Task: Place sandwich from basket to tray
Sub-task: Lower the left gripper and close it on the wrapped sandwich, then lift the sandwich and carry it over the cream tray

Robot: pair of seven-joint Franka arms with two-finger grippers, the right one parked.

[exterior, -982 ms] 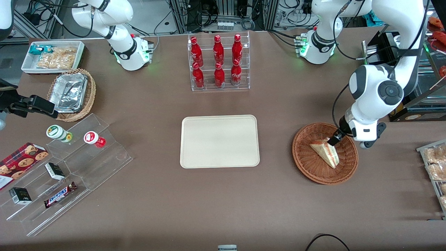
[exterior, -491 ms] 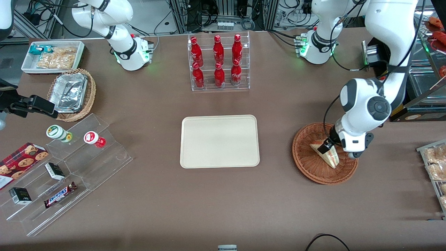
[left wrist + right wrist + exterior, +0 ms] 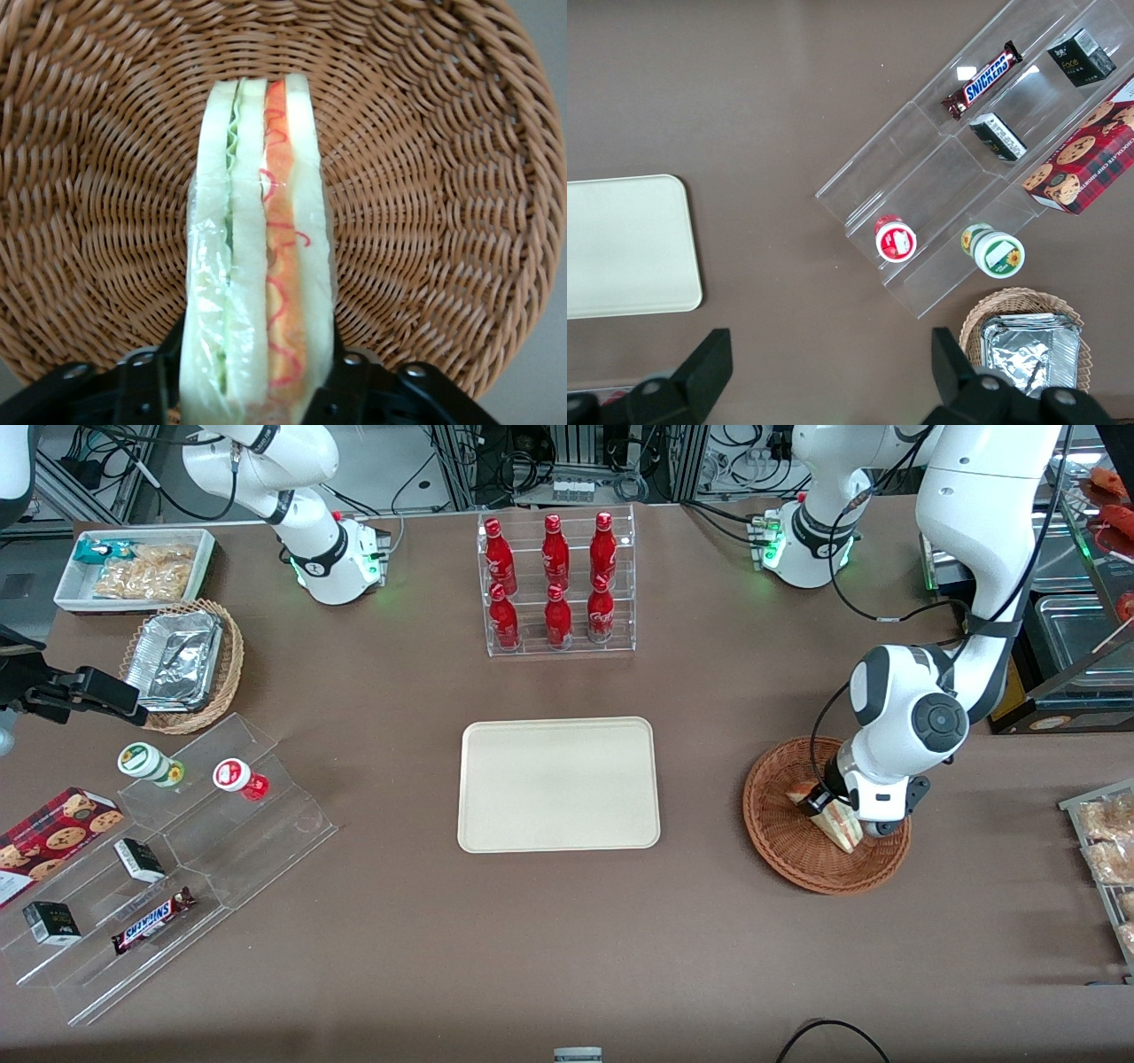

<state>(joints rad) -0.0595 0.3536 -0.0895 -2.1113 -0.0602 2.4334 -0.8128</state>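
Observation:
The sandwich (image 3: pixel 840 828), a plastic-wrapped white wedge with orange and green filling, lies in the reddish-brown wicker basket (image 3: pixel 780 850) toward the working arm's end of the table. My gripper (image 3: pixel 824 808) is down in the basket over the sandwich's thick end. In the left wrist view the gripper (image 3: pixel 257 394) is open, a black finger (image 3: pixel 350 390) on each side of the sandwich (image 3: pixel 257 221), close against the bread. The basket's weave (image 3: pixel 425 177) fills that view. The cream tray (image 3: pixel 558 784) lies bare at the table's middle, also in the right wrist view (image 3: pixel 620 248).
A clear rack of red bottles (image 3: pixel 556 584) stands farther from the front camera than the tray. A clear stepped stand with snacks (image 3: pixel 168 850), a foil-container basket (image 3: pixel 182 664) and a white snack bin (image 3: pixel 133 567) sit toward the parked arm's end.
My gripper has come from the basket's rim over the sandwich and lowered, so its fingers now straddle the wedge. The sandwich has stayed in place.

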